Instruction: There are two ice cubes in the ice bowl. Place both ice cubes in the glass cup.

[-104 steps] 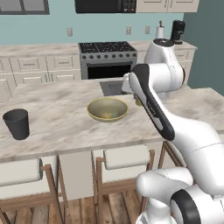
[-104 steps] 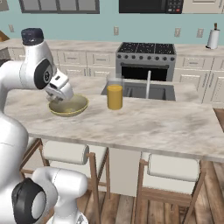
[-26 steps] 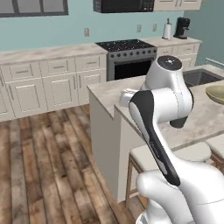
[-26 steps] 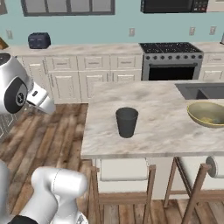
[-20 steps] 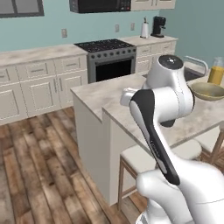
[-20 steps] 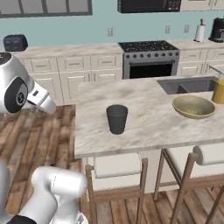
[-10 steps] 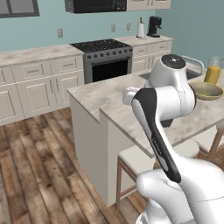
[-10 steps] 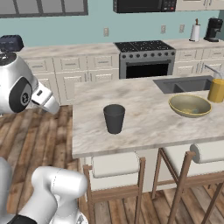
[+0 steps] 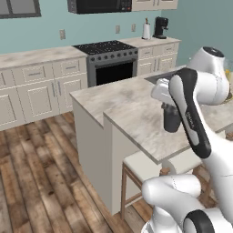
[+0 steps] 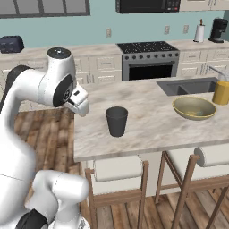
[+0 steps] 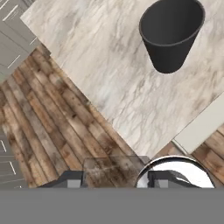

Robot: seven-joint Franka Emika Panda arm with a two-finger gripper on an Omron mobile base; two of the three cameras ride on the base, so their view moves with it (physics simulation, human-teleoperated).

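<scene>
On the marble island [image 10: 147, 120], the pincer [image 11: 116, 177] grips a barely visible translucent ice cube [image 11: 114, 165] beside the black cup [image 10: 116, 121].

A rendered home kitchen: a stainless range [image 10: 147, 58] with black burners stands between white shaker cabinets [image 9: 32, 88] against a teal wall, with a dark microwave [image 10: 147, 5] hung above it. A marble-topped island bench [image 10: 147, 120] carries a built-in sink [image 10: 188, 86] and has wooden bar stools [image 10: 117, 176] tucked under its edge, over a wood plank floor [image 9: 36, 182]. A coffee maker [image 9: 160, 27], a paper towel roll [image 9: 146, 31] and a toaster [image 10: 12, 44] sit along the back counter.
</scene>
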